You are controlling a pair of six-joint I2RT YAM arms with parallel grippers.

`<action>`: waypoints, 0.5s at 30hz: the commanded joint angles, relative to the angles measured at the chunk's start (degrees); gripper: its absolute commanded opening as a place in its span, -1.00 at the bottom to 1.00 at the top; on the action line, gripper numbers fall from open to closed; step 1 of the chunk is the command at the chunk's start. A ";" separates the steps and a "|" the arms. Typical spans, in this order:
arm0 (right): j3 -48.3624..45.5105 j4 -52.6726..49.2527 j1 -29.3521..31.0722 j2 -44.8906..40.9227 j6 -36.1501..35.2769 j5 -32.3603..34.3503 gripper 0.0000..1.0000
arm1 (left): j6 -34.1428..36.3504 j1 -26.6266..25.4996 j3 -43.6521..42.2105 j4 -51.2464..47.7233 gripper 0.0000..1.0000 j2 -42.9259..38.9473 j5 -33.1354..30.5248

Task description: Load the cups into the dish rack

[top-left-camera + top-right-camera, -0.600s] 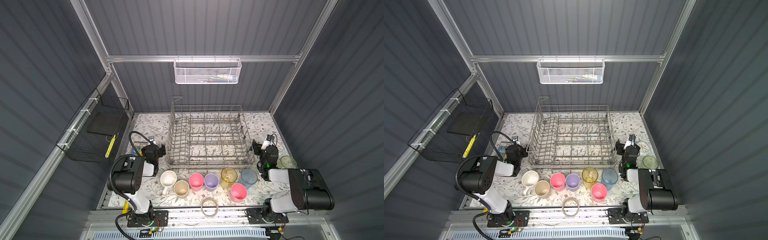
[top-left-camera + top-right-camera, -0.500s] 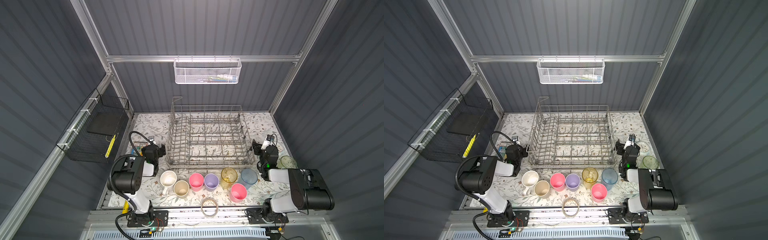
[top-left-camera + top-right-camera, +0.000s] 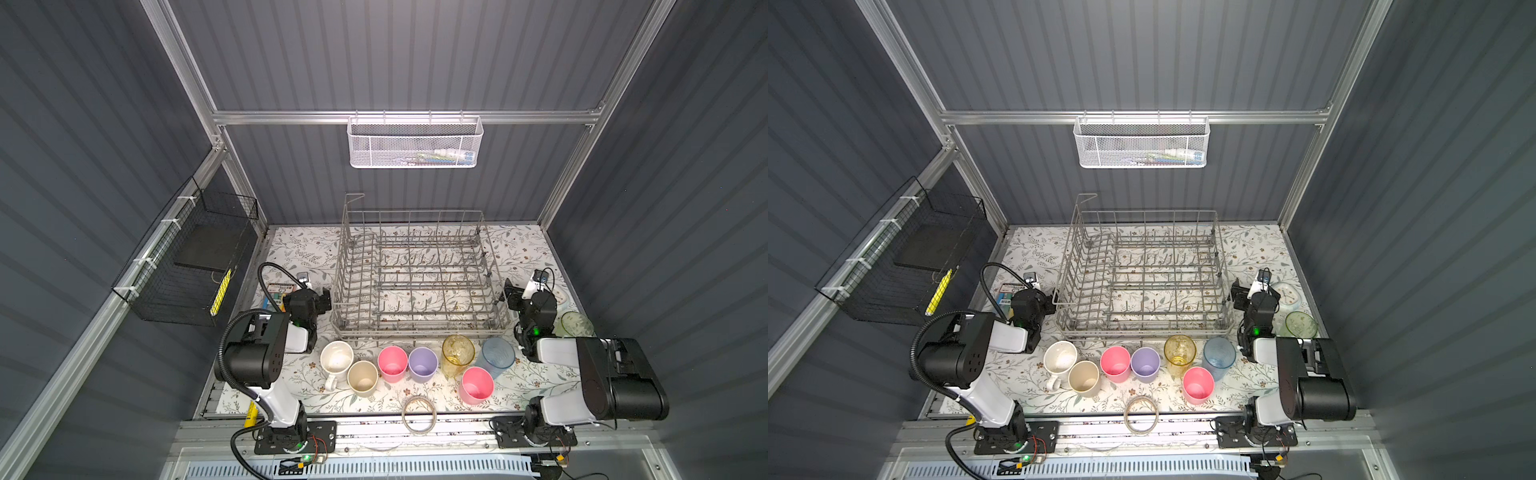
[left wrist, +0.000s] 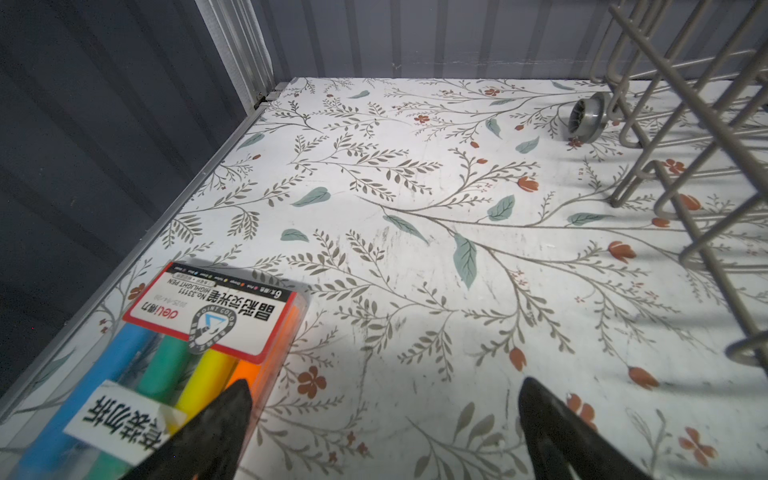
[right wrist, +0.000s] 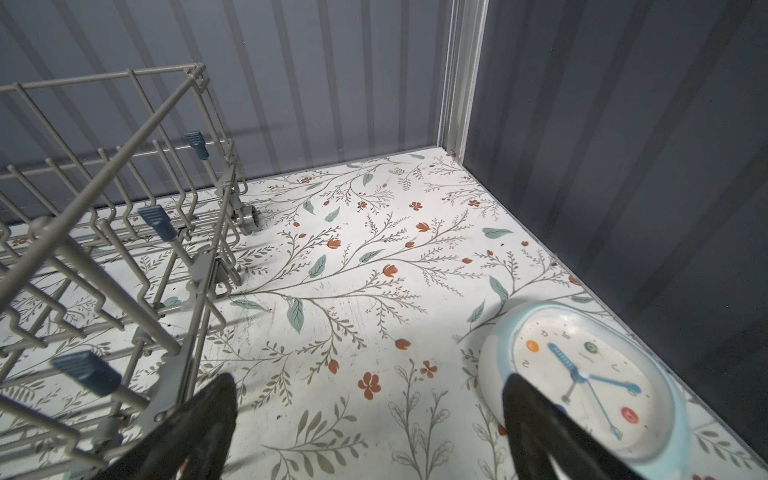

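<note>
The grey wire dish rack stands mid-table with nothing in it, in both top views. In front of it stand several cups upright: white mug, beige, pink, lilac, amber, blue and a second pink. A green tumbler sits at the far right. My left gripper is open over bare table beside the rack's left side. My right gripper is open and empty beside the rack's right side.
A highlighter pack lies by the left fingertip. A pale blue clock lies by the right fingertip. A tape ring rests at the front edge. A white mesh basket and a black wire basket hang on the walls.
</note>
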 commanded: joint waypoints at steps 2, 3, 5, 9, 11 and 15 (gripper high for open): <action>-0.53 1.10 0.13 0.31 -0.43 -0.22 0.98 | 1.16 -0.15 0.63 0.02 1.00 0.44 0.72; -0.54 1.15 0.13 0.34 -0.40 -0.22 0.98 | 1.16 -0.15 0.64 -0.04 0.99 0.43 0.72; -0.55 1.11 0.14 0.37 -0.40 -0.30 0.98 | 1.13 -0.15 0.63 -0.02 1.00 0.42 0.73; -0.47 1.05 0.13 0.40 -0.40 -0.28 0.98 | 1.17 -0.15 0.71 0.00 0.99 0.44 0.74; -0.42 1.04 0.13 0.40 -0.43 -0.24 0.98 | 1.23 -0.15 0.72 0.00 0.99 0.44 0.74; -0.54 1.12 0.14 0.22 -0.41 -0.22 0.97 | 1.13 -0.15 0.37 0.81 0.99 0.31 0.07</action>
